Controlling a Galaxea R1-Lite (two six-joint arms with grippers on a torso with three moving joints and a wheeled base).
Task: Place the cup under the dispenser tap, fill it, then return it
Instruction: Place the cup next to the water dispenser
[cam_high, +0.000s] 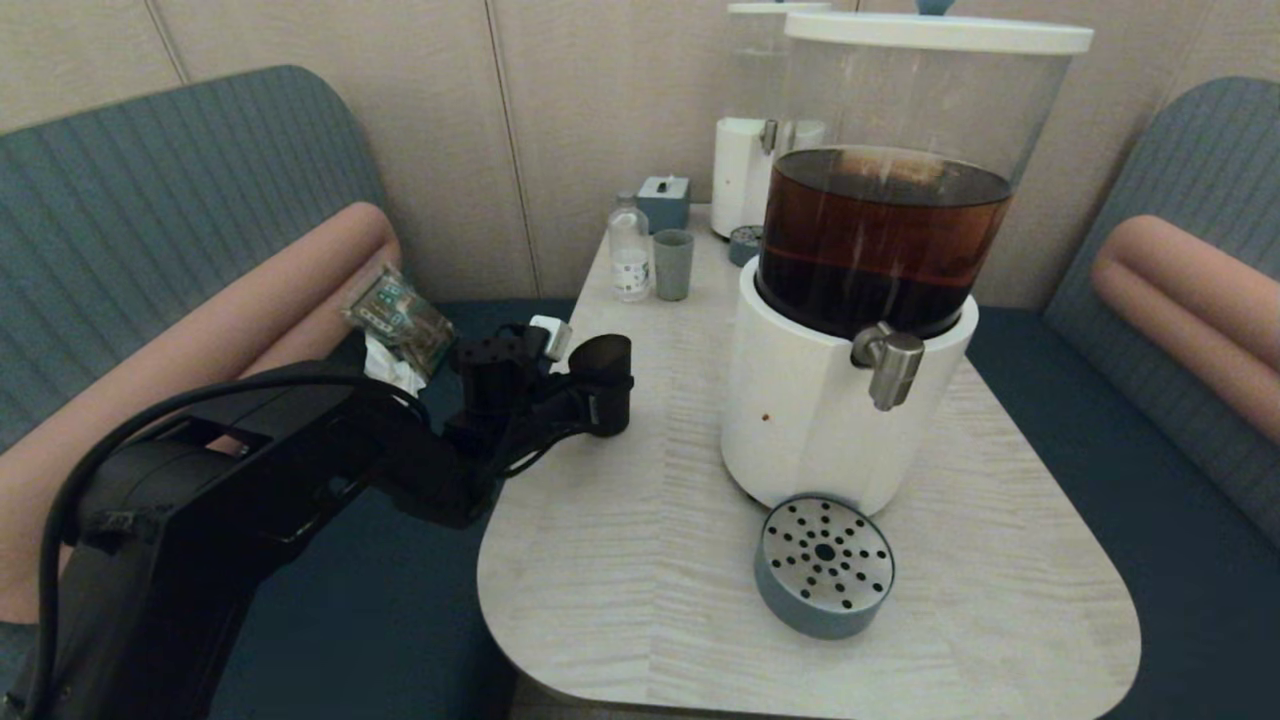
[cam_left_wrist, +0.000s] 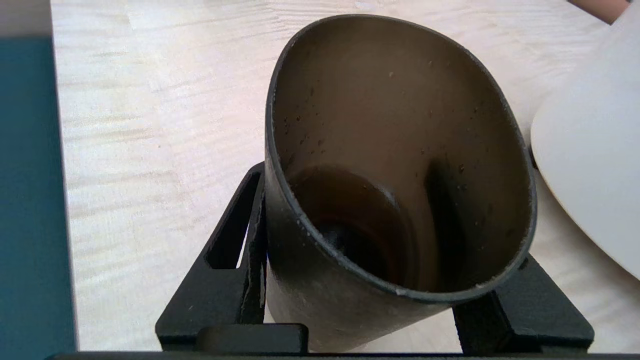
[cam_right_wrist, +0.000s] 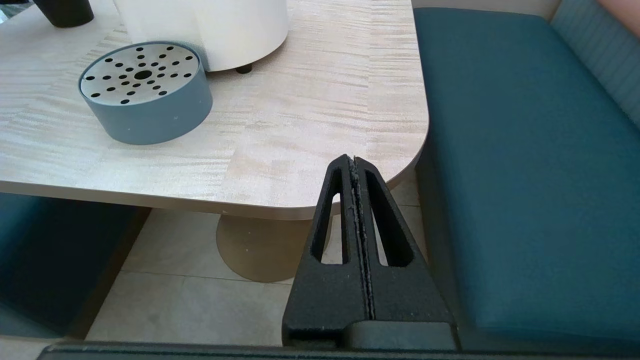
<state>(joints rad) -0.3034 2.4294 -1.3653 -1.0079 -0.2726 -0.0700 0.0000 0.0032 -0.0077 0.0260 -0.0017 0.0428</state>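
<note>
cup (cam_high: 603, 380) is gripped by left claw (cam_high: 590, 405) at counter (cam_high: 640, 560) left edge, well apart from tap (cam_high: 888, 365) | right claw (cam_right_wrist: 356, 175) is pressed closed, parked off counter corner

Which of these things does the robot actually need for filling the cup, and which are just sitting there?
Needed: dark cup held in left gripper; steel tap; drip tray.

Lying about: water bottle; small grey cup; tissue box; snack packet.
</note>
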